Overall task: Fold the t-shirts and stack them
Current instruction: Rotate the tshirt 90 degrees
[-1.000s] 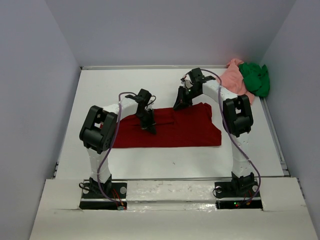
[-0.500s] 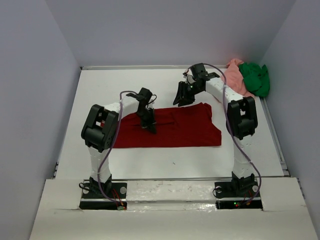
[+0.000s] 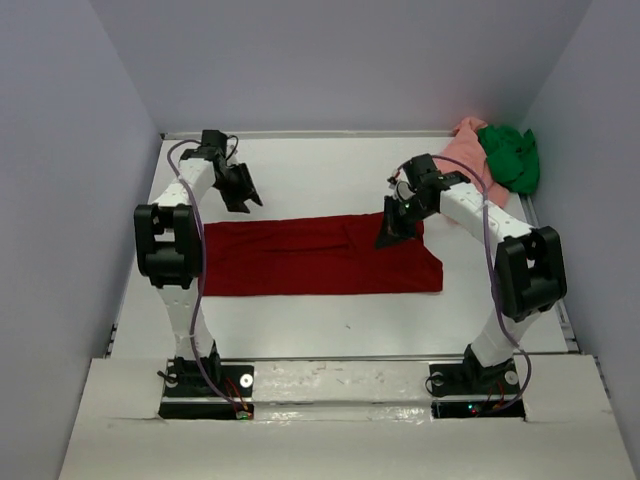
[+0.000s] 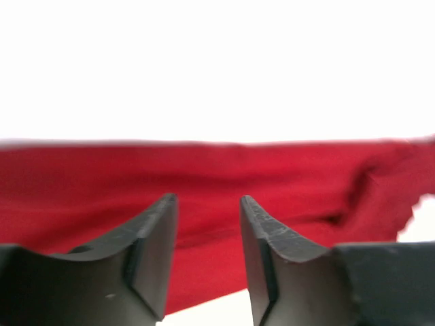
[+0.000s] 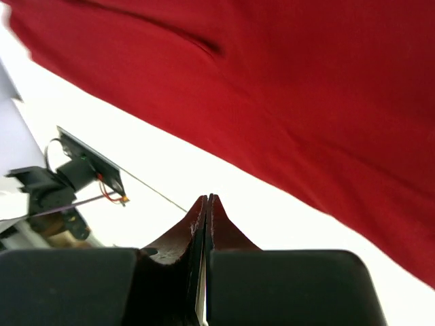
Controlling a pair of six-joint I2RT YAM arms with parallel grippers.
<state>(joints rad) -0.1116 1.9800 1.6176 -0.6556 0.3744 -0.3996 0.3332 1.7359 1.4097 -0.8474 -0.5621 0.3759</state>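
Observation:
The dark red t-shirt point(image 3: 320, 255) lies flat as a long band across the middle of the table. A salmon pink t-shirt point(image 3: 466, 152) and a bright green t-shirt point(image 3: 510, 155) are bunched together in the far right corner. My left gripper point(image 3: 244, 194) hangs beyond the red shirt's far left edge, open and empty. In the left wrist view the red cloth point(image 4: 204, 173) spreads beyond the left gripper point(image 4: 207, 198). My right gripper point(image 3: 388, 236) sits over the shirt's far edge towards the right, shut. Nothing shows between the tips of the right gripper point(image 5: 207, 197), with red cloth point(image 5: 306, 81) past them.
Grey walls close the table on the left, back and right. A metal rail point(image 3: 340, 357) runs along the near edge in front of the arm bases. The left arm's base plate point(image 5: 88, 170) shows in the right wrist view.
My left gripper left the middle of the red shirt, swung to the far left and opened. The right gripper moved right and nearer, onto the shirt's far edge, and shut.

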